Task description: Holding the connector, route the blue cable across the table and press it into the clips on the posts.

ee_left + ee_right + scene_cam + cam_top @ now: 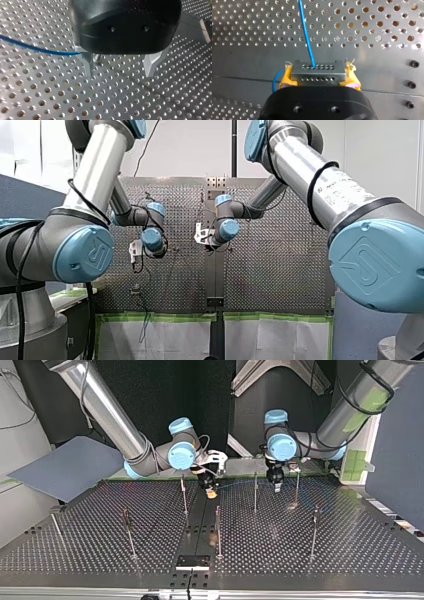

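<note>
My right gripper (319, 76) is shut on the grey connector (317, 68), with its yellow pads (287, 76) on both sides. The blue cable (307, 37) leaves the connector and runs ahead over the perforated table. In the top view my right gripper (211, 492) hangs near the middle back, and the cable (240, 482) stretches from it toward my left gripper (276, 487). My left gripper (120, 67) is open. Its metal fingers (150, 63) stand apart just above the table. The cable (37, 49) ends beside one finger, next to a thin post (91, 68).
Several thin posts stand on the table, among them one (255, 492) between the grippers, one (184, 495) beside my right gripper and one (218, 530) nearer the top view's camera. A black plate (192, 562) lies at the table's near edge.
</note>
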Tool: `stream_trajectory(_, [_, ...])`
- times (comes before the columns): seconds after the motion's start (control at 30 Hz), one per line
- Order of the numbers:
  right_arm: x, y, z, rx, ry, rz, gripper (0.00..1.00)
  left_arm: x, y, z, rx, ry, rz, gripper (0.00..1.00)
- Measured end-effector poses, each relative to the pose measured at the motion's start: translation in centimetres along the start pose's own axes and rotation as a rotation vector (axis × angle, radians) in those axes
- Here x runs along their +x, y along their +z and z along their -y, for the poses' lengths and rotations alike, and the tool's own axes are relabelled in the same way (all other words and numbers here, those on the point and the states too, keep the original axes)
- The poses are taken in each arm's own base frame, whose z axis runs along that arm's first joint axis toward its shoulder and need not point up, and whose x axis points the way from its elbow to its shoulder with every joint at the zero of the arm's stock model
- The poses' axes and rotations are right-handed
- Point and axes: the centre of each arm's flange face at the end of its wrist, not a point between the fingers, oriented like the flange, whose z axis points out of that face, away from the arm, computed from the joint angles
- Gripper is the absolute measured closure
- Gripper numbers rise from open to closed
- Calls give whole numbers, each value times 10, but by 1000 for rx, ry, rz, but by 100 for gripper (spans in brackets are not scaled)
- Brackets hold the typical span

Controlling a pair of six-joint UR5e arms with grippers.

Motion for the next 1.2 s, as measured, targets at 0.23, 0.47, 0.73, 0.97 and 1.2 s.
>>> stream_trajectory(0.23, [0,0,1,1,1,0,100,-6,-33,0,-7,-3,16,0])
stream_trajectory(0.47, [-1,-1,4,5,0,2,100,-3,-74,7,21,13,-11,0])
stream_trajectory(0.73, [-1,-1,2,2,1,2,100,-8,-114,25,73,0,18,0])
stream_trajectory(0.97, [1,0,-1,-2,0,0,100,-8,-130,57,173,-44,63,0])
stream_trajectory(1.2, [20,-6,-5,-7,3,-23,100,6,-118,75,219,-33,53,0])
